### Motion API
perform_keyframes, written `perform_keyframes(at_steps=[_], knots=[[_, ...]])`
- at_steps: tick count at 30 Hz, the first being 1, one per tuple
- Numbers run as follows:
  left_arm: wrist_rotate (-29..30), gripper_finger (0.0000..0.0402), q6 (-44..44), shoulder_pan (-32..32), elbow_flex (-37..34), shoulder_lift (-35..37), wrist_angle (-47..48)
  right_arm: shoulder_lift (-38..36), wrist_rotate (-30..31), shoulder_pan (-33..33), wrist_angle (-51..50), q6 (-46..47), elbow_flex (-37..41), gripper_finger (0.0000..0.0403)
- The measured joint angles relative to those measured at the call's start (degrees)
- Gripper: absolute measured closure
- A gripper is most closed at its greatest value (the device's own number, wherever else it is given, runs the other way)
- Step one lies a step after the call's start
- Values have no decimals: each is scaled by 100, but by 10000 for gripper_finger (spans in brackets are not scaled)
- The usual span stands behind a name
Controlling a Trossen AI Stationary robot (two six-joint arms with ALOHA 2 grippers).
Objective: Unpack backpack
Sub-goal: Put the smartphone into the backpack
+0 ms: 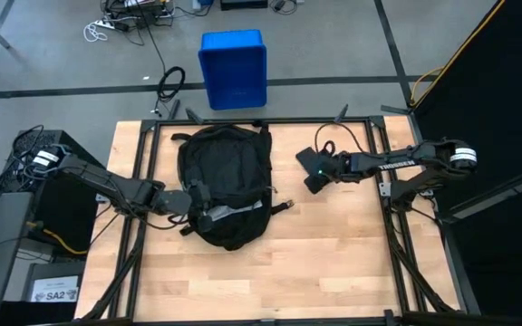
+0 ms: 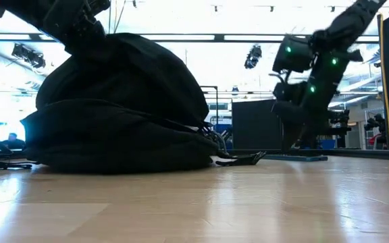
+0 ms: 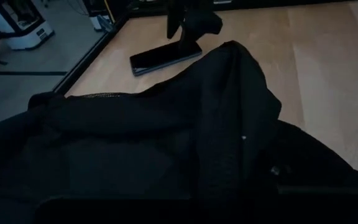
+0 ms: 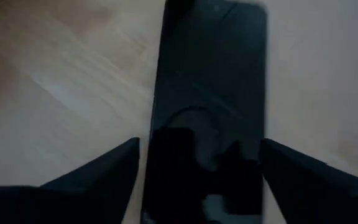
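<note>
The black backpack [image 1: 227, 177] lies on the wooden table, left of its middle, and bulges high in the low view [image 2: 113, 115]. My left gripper [image 1: 196, 201] is at the backpack's left side, buried in its fabric [image 3: 166, 143]. To the right, a flat black device [image 4: 211, 87] lies on the table [image 3: 165, 58]. My right gripper [image 1: 314, 177] hangs over it, open, with one finger on either side of its long edges [image 4: 199, 144]. I cannot tell whether the fingers touch it. My left gripper is shut on the backpack's fabric at its left side [image 1: 202, 204], coming in from the table's left and slanting down. The fabric itself hides the fingers, so the part and the number of layers do not show. The backpack rests on the table.
A blue bin [image 1: 234, 68] stands on the floor beyond the far edge. A strap with a buckle [image 1: 284, 206] trails from the backpack toward the right. Bare wood [image 1: 288, 272] stretches along the near side. Black frame rails [image 1: 388, 190] run along the table's sides.
</note>
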State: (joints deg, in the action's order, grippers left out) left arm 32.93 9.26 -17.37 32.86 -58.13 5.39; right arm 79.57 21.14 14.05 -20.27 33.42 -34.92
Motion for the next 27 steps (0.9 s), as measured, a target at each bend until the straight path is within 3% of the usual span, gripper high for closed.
perform_keyframes(at_steps=[4, 8, 16, 27], knots=[[0, 402, -2, 0, 0, 0, -10, 0, -561, 297, 712, -123, 382, 48], [0, 402, -7, 0, -7, -4, -158, 0, -589, 464, 917, -433, 527, 8], [0, 402, -7, 0, -7, -4, -202, 0, -587, 572, 899, -674, 440, 26], [2, 402, -5, 2, -7, -4, -202, 0, -857, 799, 827, -974, 140, 7]])
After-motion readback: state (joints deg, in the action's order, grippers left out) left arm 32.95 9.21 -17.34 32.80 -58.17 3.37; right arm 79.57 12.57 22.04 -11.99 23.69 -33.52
